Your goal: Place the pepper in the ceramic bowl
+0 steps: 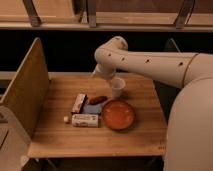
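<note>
Hovering gripper (pixel 98 74) behind the pepper (pixel 98 99)

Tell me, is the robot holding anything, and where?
Nothing, it seems: the gripper hovers beside the cup, and the pepper lies on the table.

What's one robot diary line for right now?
gripper: over table, beside cup | pepper: lying beside bowl, untouched | bowl: empty

Wooden table (pixel 75 142) carries ceramic bowl (pixel 118 114), cup (pixel 117 87), box, white bottle, blue square (pixel 91 109); gripper (pixel 98 71) hangs over its rear.
</note>
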`<state>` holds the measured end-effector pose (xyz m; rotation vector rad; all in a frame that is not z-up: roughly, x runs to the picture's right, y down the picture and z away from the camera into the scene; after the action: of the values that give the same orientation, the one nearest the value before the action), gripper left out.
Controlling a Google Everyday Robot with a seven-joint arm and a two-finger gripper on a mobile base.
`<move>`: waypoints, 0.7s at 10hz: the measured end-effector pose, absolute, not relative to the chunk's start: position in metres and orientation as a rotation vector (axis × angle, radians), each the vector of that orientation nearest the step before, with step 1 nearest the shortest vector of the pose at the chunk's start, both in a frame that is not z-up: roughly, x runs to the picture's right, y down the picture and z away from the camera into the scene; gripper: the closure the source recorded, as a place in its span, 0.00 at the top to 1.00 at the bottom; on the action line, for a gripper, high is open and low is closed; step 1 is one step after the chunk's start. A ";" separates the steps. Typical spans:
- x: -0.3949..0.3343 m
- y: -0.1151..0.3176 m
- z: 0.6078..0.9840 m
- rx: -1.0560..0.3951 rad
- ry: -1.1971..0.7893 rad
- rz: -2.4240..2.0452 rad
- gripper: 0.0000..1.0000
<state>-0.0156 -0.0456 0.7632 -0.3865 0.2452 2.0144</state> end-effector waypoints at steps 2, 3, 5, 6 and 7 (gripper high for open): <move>-0.015 -0.046 0.765 -0.388 0.253 2.041 0.65; -0.015 -0.046 0.765 -0.387 0.253 2.040 0.65; -0.025 -0.042 0.776 -0.397 0.250 1.984 0.65; -0.039 -0.038 0.787 -0.423 0.251 1.956 0.65; -0.056 -0.027 0.803 -0.453 0.271 1.925 0.65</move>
<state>-0.0560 -0.0269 0.8031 -0.4534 0.2713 1.9248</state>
